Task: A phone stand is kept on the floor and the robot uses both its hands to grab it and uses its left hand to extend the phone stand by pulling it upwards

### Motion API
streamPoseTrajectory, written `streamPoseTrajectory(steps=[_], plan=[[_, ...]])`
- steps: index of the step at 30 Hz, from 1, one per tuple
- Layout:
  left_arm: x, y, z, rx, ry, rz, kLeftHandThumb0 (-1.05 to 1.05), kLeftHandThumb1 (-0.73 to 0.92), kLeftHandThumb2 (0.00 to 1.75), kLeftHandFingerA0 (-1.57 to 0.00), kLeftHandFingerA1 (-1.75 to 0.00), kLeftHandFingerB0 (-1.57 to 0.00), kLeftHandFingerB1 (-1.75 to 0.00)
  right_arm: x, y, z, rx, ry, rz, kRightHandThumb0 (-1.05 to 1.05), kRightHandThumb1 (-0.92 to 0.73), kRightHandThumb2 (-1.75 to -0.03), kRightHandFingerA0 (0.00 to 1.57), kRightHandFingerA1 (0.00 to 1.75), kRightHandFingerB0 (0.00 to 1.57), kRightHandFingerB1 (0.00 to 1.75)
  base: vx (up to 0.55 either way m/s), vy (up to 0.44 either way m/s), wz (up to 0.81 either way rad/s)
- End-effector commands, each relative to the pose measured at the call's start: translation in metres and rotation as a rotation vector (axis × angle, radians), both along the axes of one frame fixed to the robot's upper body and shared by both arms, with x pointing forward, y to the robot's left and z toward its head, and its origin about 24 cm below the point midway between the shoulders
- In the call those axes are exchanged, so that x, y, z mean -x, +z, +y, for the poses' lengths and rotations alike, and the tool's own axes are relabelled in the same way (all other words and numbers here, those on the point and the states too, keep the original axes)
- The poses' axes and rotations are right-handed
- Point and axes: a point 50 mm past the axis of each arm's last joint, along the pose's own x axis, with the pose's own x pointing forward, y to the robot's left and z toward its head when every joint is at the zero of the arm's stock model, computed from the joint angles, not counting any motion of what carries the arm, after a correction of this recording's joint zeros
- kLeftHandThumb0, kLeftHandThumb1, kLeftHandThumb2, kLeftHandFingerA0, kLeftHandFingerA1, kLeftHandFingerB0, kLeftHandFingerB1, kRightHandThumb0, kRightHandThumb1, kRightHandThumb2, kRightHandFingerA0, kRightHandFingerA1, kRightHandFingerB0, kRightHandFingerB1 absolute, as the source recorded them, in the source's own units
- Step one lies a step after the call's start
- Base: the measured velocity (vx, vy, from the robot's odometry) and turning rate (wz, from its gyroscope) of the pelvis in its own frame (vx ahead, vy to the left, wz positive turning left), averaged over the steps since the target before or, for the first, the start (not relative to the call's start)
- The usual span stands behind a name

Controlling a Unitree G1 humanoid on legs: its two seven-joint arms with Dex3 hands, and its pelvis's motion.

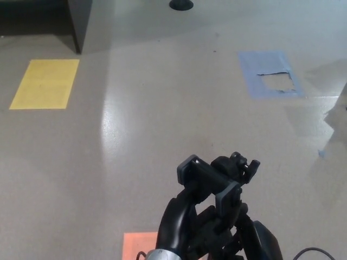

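Observation:
The black phone stand (212, 183) rises in the lower middle of the head view, its clamp head and knob at the top. Below the clamp its pole and legs disappear among my fingers. My left hand (177, 223) comes up from the bottom edge and wraps the pole just under the clamp, on its left side. My right hand (262, 241) presses against the stand's lower part from the right, its rounded back showing and its fingers mostly hidden in the dark mass. The stand's base is out of sight.
Grey floor all around. It carries a yellow rectangle (45, 83) at far left, a torn blue tape patch (271, 74) at far right and an orange patch (139, 245) by my left wrist. A dark furniture leg (78, 24) and a black round base (181, 5) stand at the back.

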Motion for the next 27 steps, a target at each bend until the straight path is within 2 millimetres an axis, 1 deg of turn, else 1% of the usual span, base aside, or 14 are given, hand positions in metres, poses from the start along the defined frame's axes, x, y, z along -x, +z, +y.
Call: streamPoseTrajectory(steps=[1, 2, 5, 6, 11, 12, 13, 14, 15, 18, 20, 21, 22, 27], plan=[[0.001, 0.065, -0.077, 0.323, 0.031, -0.009, -0.23, 0.62, 0.58, -0.66, -0.52, -0.53, -0.44, -0.006, -0.006, 0.002, -0.206, -0.165, 0.129, -0.42, -0.05, -0.84, 1.4, 1.29, 1.46, 1.32, 0.0, 0.0, 0.0], [0.001, 0.065, -0.077, 0.323, 0.03, -0.009, -0.23, 0.62, 0.58, -0.67, -0.53, -0.53, -0.44, -0.006, -0.005, 0.002, -0.155, -0.15, 0.113, -0.93, -0.4, -0.85, 1.54, 1.37, 1.57, 1.35, 0.0, 0.0, 0.0], [0.001, 0.067, -0.078, 0.312, 0.022, -0.025, -0.23, 0.62, 0.58, -0.69, -0.55, -0.54, -0.45, 0.0, -0.001, 0.006, -0.373, -0.149, 0.17, -0.79, -0.32, -0.97, 1.56, 1.39, 1.57, 1.35, 0.0, 0.0, 0.0], [0.0, 0.068, -0.078, 0.313, 0.022, -0.027, -0.23, 0.62, 0.58, -0.7, -0.56, -0.55, -0.45, 0.0, 0.0, 0.005, -0.274, -0.103, 0.122, -0.85, -0.39, -1.02, 1.53, 1.37, 1.47, 1.3, 0.0, 0.0, 0.0], [-0.001, 0.072, -0.08, 0.318, 0.018, -0.036, -0.24, 0.64, 0.59, -0.73, -0.6, -0.56, -0.46, -0.002, -0.009, 0.002, -0.33, -0.222, 0.237, -0.94, -0.41, -1.0, 1.5, 1.33, 1.37, 1.27, 0.0, 0.0, 0.0], [-0.002, 0.08, -0.083, 0.317, 0.022, -0.048, -0.28, 0.69, 0.6, -0.79, -0.74, -0.66, -0.52, -0.007, -0.009, 0.003, -0.129, -0.183, 0.251, -0.93, -0.53, -1.07, 1.28, 1.42, 1.15, 1.36, 0.0, 0.0, 0.0], [-0.002, 0.082, -0.084, 0.305, 0.021, -0.066, -0.34, 0.7, 0.61, -0.75, -1.19, -0.61, -1.06, -0.007, -0.008, 0.004, -0.157, -0.216, 0.237, -0.95, -0.45, -1.14, 1.53, 1.56, 1.47, 1.55, 0.0, 0.0, 0.0], [-0.002, 0.084, -0.084, 0.291, 0.019, -0.086, -0.34, 0.7, 0.61, -0.75, -1.19, -0.61, -1.06, -0.006, -0.008, 0.005, -0.219, -0.265, 0.22, -0.95, -0.45, -1.14, 1.53, 1.56, 1.47, 1.55, 0.0, 0.0, 0.0], [-0.003, 0.089, -0.085, 0.248, 0.033, -0.135, -0.28, 0.79, 0.53, -0.6, -1.74, -0.47, -1.63, -0.004, -0.006, 0.006, -0.357, -0.295, 0.196, -0.9, -0.36, -1.1, 1.57, 1.6, 1.57, 1.59, 0.0, 0.0, 0.0], [-0.001, 0.099, -0.087, 0.19, 0.046, -0.237, -0.02, 0.75, 0.62, -0.94, -1.75, -0.61, -1.75, -0.004, -0.007, 0.004, -0.33, -0.311, 0.203, -0.91, -0.39, -1.11, 1.57, 1.6, 1.57, 1.6, 0.0, 0.0, 0.0], [0.002, 0.105, -0.089, 0.227, 0.034, -0.241, 0.0, 0.76, 0.62, -0.89, -1.75, -0.54, -1.75, -0.003, -0.006, 0.003, -0.355, -0.304, 0.187, -0.9, -0.37, -1.1, 1.56, 1.59, 1.56, 1.6, 0.0, 0.0, 0.0], [0.005, 0.109, -0.092, 0.312, -0.011, -0.247, -0.06, 0.72, 0.67, -1.21, -1.74, -0.81, -1.51, -0.001, -0.005, 0.002, -0.367, -0.295, 0.165, -0.87, -0.3, -1.02, 1.57, 1.53, 1.57, 1.52, 0.0, 0.0, 0.0], [0.006, 0.111, -0.093, 0.333, -0.023, -0.254, -0.03, 0.69, 0.69, -0.83, -1.75, -0.6, -1.75, 0.0, -0.004, 0.002, -0.35, -0.292, 0.161, -0.88, -0.35, -1.07, 1.57, 1.59, 1.57, 1.59, 0.0, 0.0, 0.0], [0.01, 0.119, -0.101, 0.391, -0.043, -0.28, -0.12, 0.65, 0.71, -0.86, -1.75, -0.54, -1.75, 0.001, -0.005, -0.001, -0.304, -0.305, 0.147, -0.81, -0.3, -1.11, 1.57, 1.62, 1.57, 1.64, 0.0, 0.0, 0.0]])
